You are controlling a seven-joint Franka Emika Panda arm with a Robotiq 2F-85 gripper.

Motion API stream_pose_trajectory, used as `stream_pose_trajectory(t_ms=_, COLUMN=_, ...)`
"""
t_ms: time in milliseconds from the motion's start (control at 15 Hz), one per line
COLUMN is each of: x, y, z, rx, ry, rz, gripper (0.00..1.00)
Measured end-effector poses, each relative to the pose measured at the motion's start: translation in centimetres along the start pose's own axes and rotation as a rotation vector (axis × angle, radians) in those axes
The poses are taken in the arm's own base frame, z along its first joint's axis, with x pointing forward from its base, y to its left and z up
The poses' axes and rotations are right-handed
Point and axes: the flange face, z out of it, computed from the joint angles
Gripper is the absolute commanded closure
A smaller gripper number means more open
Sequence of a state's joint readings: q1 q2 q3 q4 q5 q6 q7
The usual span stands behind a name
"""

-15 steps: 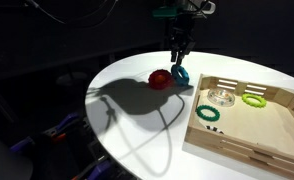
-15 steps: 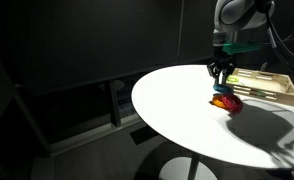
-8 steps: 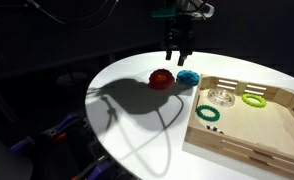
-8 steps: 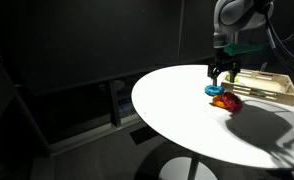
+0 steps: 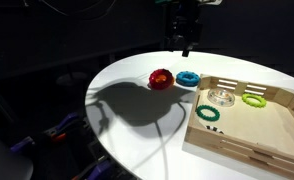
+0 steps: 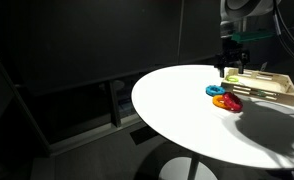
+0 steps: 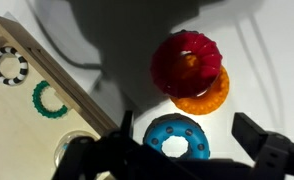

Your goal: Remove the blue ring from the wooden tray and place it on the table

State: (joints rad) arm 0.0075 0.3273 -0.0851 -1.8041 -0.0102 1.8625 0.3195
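The blue ring [image 5: 188, 78] lies flat on the white table [image 5: 122, 75], just outside the wooden tray [image 5: 235, 151] and beside a red ring [image 5: 161, 79]. My gripper [image 5: 183, 42] hangs open well above the blue ring and holds nothing. In the wrist view the blue ring [image 7: 176, 138] sits between my spread fingers [image 7: 255, 130], apart from both of them. The other exterior view shows the blue ring [image 6: 216, 91] below the gripper [image 6: 231, 70], in front of the tray [image 6: 262, 86].
The red ring [image 7: 189, 66] rests on an orange ring [image 7: 209, 98], close to the blue one. Inside the tray lie a dark green ring [image 5: 208, 114], a lime-green ring [image 5: 254, 99] and a clear round piece [image 5: 223, 97]. A black-and-white ring [image 7: 8, 66] also lies in the tray.
The gripper has opened and let go of the blue ring, which now lies flat on the table. The gripper has then risen straight up from it.
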Motion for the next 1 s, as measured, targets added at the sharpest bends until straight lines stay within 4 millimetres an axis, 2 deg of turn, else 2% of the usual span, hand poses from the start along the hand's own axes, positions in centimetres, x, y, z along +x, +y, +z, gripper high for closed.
stream_pose_trajectory(t_ms=200, x=-0.9, y=1.3, z=-2.6, rx=0.011, ry=0.015, rz=0.025, gripper=0.00)
stream_pose_trajectory(t_ms=600, x=-3.3, y=3.5, z=-9.1, rx=0.074, ry=0.106, rz=0.036, gripper=0.00)
stream_pose_trajectory(t_ms=1000, x=-8.2, y=6.7, z=-14.8, rx=0.088, ry=0.097, rz=-0.088, gripper=0.00)
